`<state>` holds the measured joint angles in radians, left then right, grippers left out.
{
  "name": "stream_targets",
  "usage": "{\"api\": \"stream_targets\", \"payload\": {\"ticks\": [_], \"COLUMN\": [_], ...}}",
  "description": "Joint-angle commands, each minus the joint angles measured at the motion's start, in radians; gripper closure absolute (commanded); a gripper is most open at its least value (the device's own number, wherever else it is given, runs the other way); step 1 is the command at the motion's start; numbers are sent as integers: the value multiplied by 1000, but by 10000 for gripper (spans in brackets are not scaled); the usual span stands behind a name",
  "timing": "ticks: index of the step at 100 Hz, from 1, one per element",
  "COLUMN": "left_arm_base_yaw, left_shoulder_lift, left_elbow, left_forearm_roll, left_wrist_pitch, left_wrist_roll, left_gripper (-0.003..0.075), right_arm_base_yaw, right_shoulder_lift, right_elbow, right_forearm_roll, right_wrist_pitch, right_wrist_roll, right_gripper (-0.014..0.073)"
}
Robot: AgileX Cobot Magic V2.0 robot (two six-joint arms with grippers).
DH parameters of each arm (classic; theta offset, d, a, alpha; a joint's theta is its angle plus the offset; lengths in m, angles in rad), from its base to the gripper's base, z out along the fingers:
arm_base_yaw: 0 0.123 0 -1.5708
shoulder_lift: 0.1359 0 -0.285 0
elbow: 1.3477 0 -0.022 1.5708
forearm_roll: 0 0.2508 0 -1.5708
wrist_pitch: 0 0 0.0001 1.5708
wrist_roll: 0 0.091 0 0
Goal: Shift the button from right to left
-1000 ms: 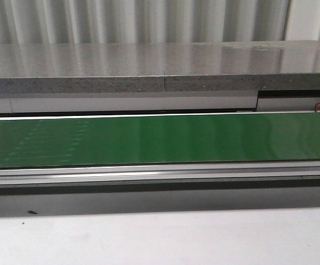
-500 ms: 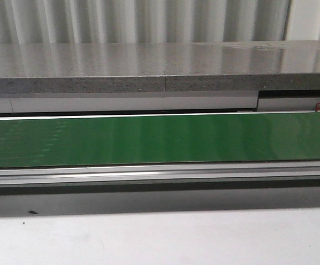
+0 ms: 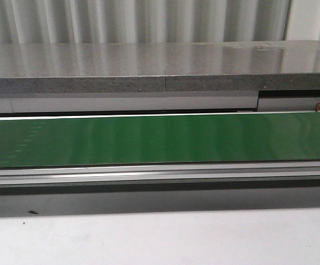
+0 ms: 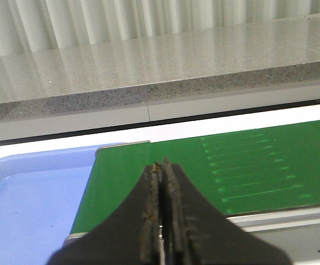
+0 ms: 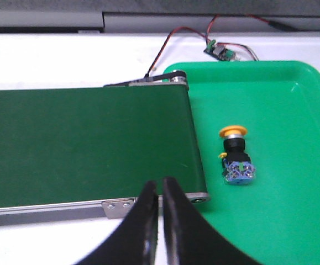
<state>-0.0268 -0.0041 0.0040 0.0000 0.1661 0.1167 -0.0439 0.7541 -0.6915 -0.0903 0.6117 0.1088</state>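
The button (image 5: 235, 154) lies on its side in a green tray (image 5: 292, 221), yellow head pointing away, blue-grey block toward me, just off the end of the green conveyor belt (image 5: 88, 143). My right gripper (image 5: 160, 183) is shut and empty, above the belt's near rail, to the left of the button. My left gripper (image 4: 162, 164) is shut and empty, above the other end of the belt (image 4: 248, 165), beside a blue tray (image 4: 27, 204). Neither gripper nor the button shows in the front view, which holds only the belt (image 3: 160, 138).
A grey stone ledge (image 3: 160, 72) runs behind the belt. A small circuit board (image 5: 221, 51) with red and black wires lies beyond the green tray. An aluminium rail (image 3: 160, 174) edges the belt, with white tabletop (image 3: 160, 237) in front.
The faint light marks on the belt in the front view have drifted to the left. Nothing else has moved except my right gripper.
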Motion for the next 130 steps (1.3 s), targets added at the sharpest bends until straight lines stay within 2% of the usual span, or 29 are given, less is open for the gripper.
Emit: {"api": "stream_targets", "payload": {"ticks": [1,12,17,22,48,93,130], "left_arm_base_yaw": [1,1,1,1,1,1,1], "left_shoulder_lift": [-32,-32,-32,-32,-32,-32,-32], "left_elbow": [38,38,38,38,38,38,38], "left_forearm_roll": [-8,-8,-8,-8,-8,-8,-8], "left_wrist_pitch": [-79,-79,-79,-79,-79,-79,-79], "left_wrist_roll": [-1,-1,-1,-1,-1,-1,-1], "left_gripper": [741,741,741,741,741,741,741], "right_arm_base_yaw": [0,0,0,0,-37,-371,-394], "right_shoulder_lift": [72,169,212,255,462,702,932], "right_elbow": [-93,-168,-201,-230,-360,-432,-514], "right_forearm_roll": [-4,-1,3,4,5,4,56], "right_wrist_pitch": [15,102,142,177,308,249,294], "right_wrist_roll": [-3,-3,-3,-3,-3,-4,-101], "right_gripper": [389,153,88,58,54,54,54]}}
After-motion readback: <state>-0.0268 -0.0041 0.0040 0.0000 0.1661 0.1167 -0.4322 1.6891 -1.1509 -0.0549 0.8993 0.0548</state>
